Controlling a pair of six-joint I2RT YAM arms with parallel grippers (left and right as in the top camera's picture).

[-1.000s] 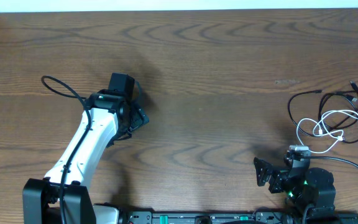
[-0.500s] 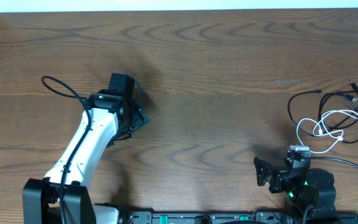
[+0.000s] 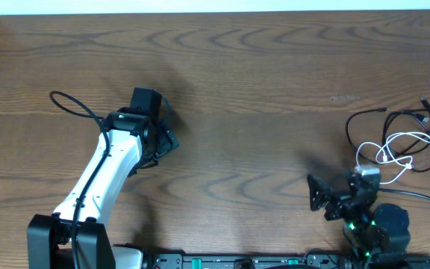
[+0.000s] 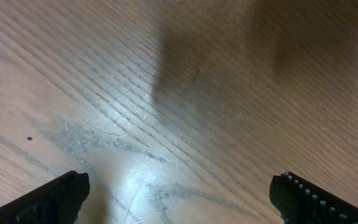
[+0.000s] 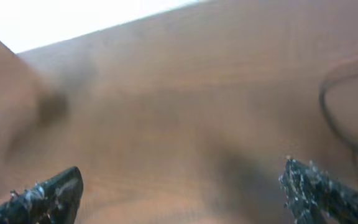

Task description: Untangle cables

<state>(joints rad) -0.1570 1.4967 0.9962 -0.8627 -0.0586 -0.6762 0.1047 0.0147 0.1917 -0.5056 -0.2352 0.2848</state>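
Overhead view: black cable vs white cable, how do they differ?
Colour: the black cable is dark, the white cable pale. Spread: the black cable sprawls wider, out to the frame's right edge; the white cable lies in tighter loops within that spread. Shared: both thin, crossing in one tangle at the table's right side, neither held.

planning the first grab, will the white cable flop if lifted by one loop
Probably floppy: the white cable lies in loose curls, so it should sag. Likely light, being thin. It seems to cross the black cable, so lifting may drag that along.
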